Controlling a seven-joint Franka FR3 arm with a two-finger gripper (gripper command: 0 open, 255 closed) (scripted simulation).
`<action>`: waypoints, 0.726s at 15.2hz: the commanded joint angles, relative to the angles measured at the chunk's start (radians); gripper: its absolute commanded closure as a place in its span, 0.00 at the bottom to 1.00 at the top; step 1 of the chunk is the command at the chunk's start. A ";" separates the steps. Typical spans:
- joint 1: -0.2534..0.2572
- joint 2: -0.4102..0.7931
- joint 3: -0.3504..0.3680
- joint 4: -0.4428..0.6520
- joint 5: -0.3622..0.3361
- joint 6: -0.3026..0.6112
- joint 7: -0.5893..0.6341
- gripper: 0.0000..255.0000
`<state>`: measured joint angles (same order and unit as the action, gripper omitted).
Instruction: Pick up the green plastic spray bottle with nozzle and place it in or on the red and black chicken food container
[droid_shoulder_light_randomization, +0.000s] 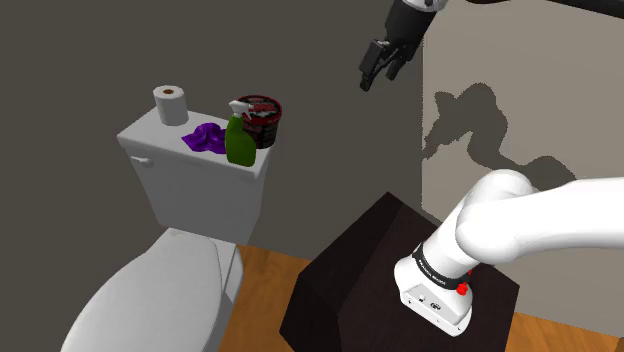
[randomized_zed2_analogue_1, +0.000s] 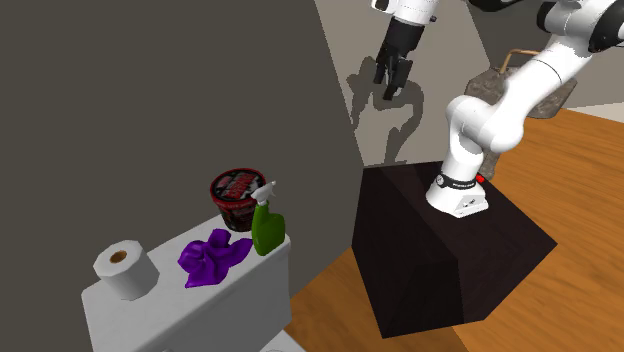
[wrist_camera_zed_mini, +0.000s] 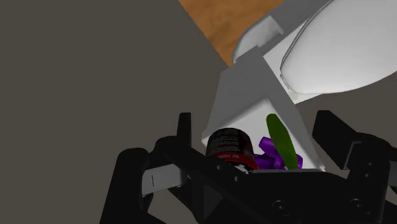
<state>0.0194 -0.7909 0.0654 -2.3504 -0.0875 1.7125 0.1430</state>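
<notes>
Green bottle (droid_shoulder_light_randomization: 240, 141) tops toilet tank (droid_shoulder_light_randomization: 196, 186) against grey wall (droid_shoulder_light_randomization: 80, 50).

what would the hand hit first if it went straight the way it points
The hand likely meets the red and black container or the green spray bottle beside it on the toilet tank; which first is unclear.
</notes>
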 joint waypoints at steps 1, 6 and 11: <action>0.000 0.000 0.000 0.000 0.000 0.000 0.000 0.00; 0.032 0.069 -0.056 -0.106 0.005 0.236 -0.095 0.00; 0.071 0.188 -0.112 -0.165 0.024 0.473 -0.201 0.00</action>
<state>0.0806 -0.6310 -0.0359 -2.5097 -0.0694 2.1364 -0.0350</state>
